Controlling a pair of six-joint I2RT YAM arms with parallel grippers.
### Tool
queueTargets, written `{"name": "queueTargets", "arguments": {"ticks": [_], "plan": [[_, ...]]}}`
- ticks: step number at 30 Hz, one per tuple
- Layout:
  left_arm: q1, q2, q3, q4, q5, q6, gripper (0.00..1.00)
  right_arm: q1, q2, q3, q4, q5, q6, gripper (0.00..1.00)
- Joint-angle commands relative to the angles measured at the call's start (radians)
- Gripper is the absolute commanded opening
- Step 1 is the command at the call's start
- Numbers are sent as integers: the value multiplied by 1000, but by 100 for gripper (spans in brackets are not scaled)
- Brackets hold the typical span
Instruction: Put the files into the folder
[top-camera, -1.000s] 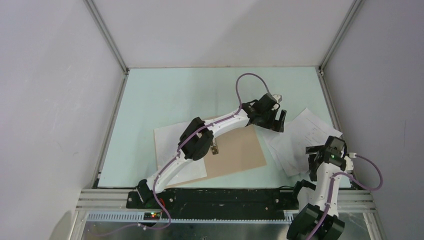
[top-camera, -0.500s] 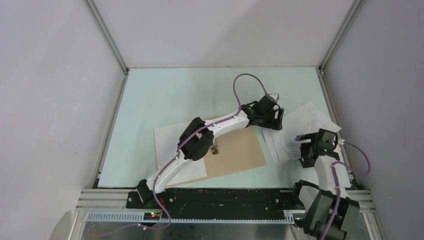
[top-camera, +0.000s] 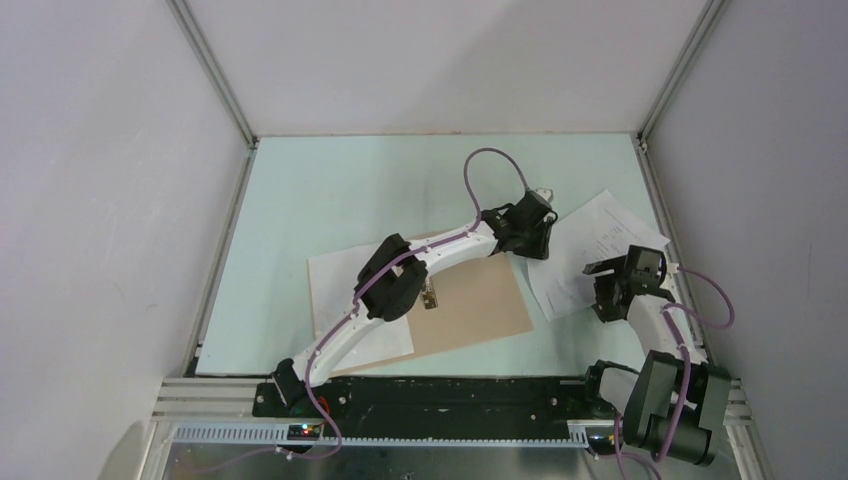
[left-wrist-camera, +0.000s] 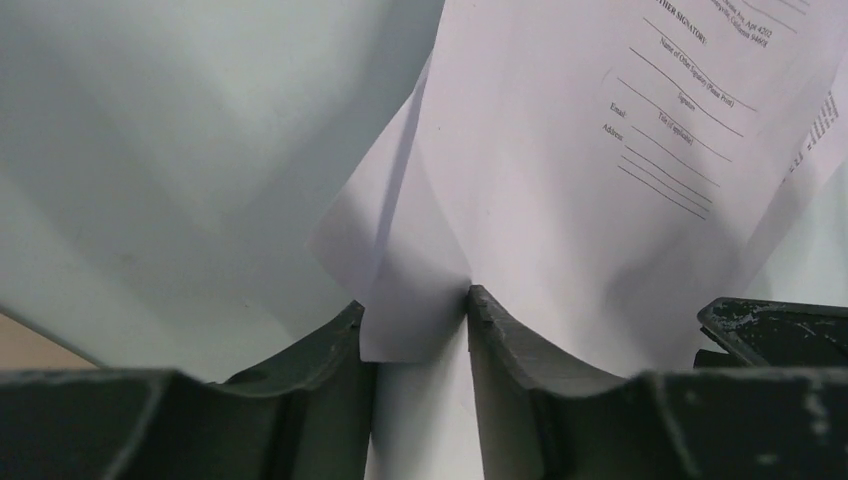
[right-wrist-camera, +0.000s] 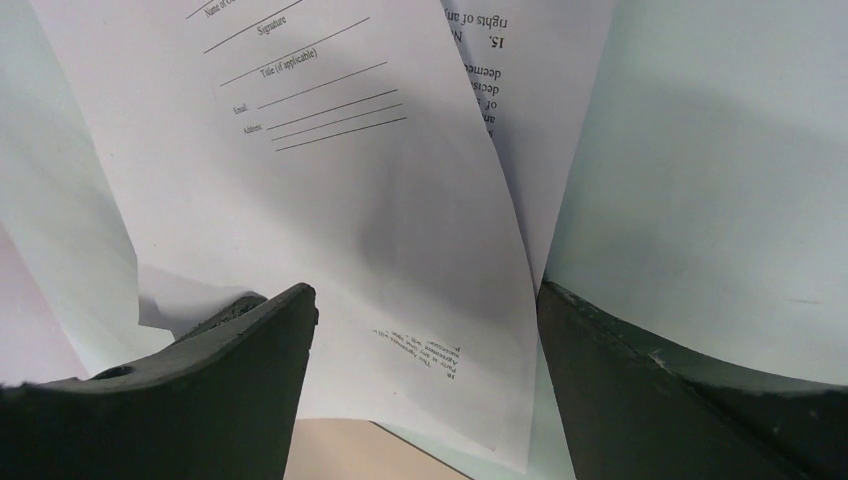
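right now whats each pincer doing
Left pincer: closing on a corner of a printed paper sheet.
Right pincer: open, empty, over the sheets.

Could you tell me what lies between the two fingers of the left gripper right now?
A corner of the white sheets sits between the left gripper fingers, as the left wrist view shows.

White sheets, tan card, pale green tabletop

White files are showing black print lines; the folder is showing plain tan-brown.
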Motion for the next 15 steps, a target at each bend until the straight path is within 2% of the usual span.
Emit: {"name": "queueTargets", "arguments": {"ticks": [1,7,10,15], "plan": [[1,-67,-30,-74,21,-41,37,33,28,-14,-63,42,-27,86],[57,-146,-61,-71,103,-183,14,68,19,0,-69,19,-67,89],[87,-209,-97,-69,144,-270,4,69,16,21,-82,-20,-99,93],[159,-329,-275,5,216,-404,0,23,-24,29,-100,-128,-116,99]]}}
